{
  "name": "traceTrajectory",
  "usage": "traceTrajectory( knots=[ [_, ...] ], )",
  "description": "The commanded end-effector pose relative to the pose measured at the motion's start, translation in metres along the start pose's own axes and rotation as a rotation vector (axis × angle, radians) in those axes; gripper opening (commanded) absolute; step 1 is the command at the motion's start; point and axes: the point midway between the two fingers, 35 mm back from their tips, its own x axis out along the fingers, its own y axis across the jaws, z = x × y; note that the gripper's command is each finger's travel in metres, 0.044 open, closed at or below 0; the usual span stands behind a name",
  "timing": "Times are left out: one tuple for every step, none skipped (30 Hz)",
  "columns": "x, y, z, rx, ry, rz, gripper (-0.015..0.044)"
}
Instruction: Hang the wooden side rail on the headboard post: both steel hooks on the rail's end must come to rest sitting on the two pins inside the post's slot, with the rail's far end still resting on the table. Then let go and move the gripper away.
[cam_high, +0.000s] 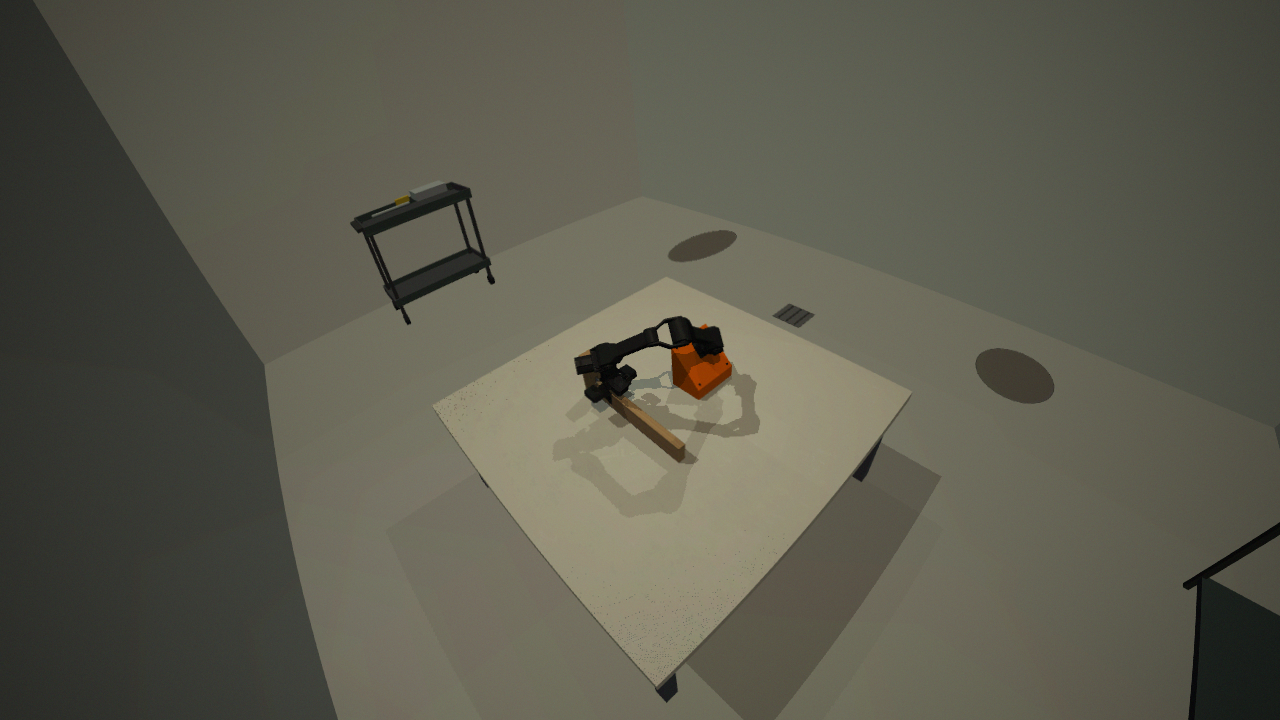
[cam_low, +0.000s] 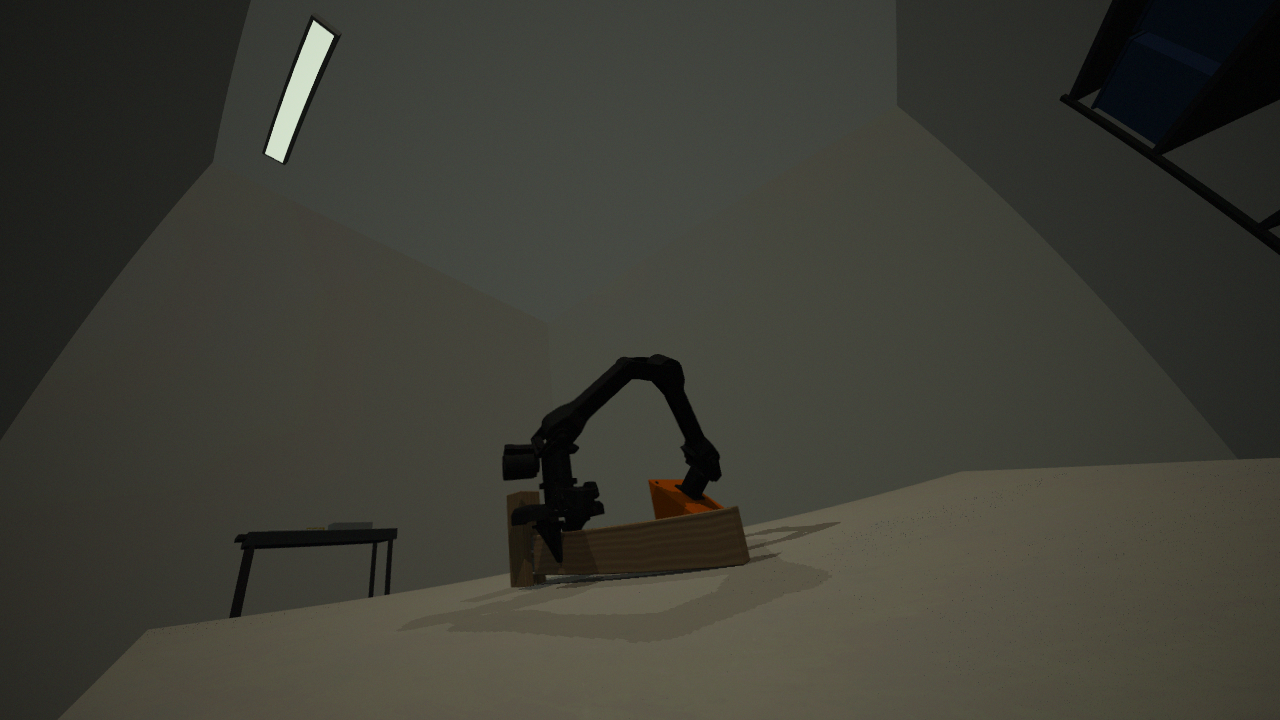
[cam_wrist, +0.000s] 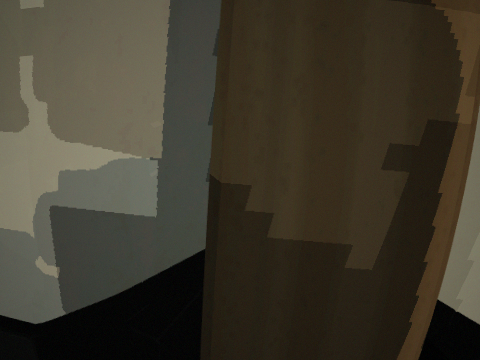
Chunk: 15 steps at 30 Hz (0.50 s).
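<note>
The wooden side rail (cam_high: 648, 428) (cam_low: 657, 542) stands on edge, its near end close against the headboard post (cam_low: 520, 553). Its far end appears to rest on the table, where its shadow meets it. The post is upright and mostly hidden behind the arm in the top view. My gripper (cam_low: 552, 544) is shut on the rail near its post end, with one dark finger in front of the rail's face. In the wrist view a broad wooden face fills the middle, with black gripper parts at both lower sides. I cannot tell which wooden piece it is. The hooks, pins and slot cannot be made out.
The orange arm base (cam_high: 700, 371) (cam_low: 673, 501) stands behind the rail in the exterior view. The arm arches from it to the rail's post end. The pale table (cam_high: 671, 573) (cam_low: 716, 662) carries the shadows. A dark cart (cam_high: 438, 273) stands on the floor away from the table.
</note>
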Motion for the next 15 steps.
traceTrajectory(
  knots=[
    [-0.0032,-0.0004,-0.0036,0.0,0.007,-0.006,0.0],
    [-0.0033,-0.0004,-0.0036,0.0,0.007,-0.006,0.0],
    [-0.0034,-0.0005,-0.0037,0.0,0.007,-0.006,0.0],
    [-0.0035,-0.0006,-0.0038,0.0,0.007,-0.006,0.0],
    [-0.0036,-0.0007,-0.0039,0.0,0.007,-0.006,0.0],
    [-0.0036,-0.0007,-0.0039,0.0,0.007,-0.006,0.0],
    [-0.0037,-0.0008,-0.004,0.0,0.007,-0.006,0.0],
    [-0.0038,-0.0009,-0.0041,0.0,0.007,-0.006,0.0],
    [-0.0039,-0.001,-0.0042,0.0,0.007,-0.006,0.0],
    [-0.0039,-0.001,-0.0042,0.0,0.007,-0.006,0.0],
    [-0.004,-0.0011,-0.0043,0.0,0.007,-0.006,0.0],
    [-0.0041,-0.0012,-0.0044,0.0,0.007,-0.006,0.0],
    [-0.0042,-0.0013,-0.0044,0.0,0.007,-0.006,0.0],
    [-0.0042,-0.0013,-0.0045,0.0,0.007,-0.006,0.0],
    [-0.0043,-0.0014,-0.0046,0.0,0.007,-0.006,0.0]
  ],
)
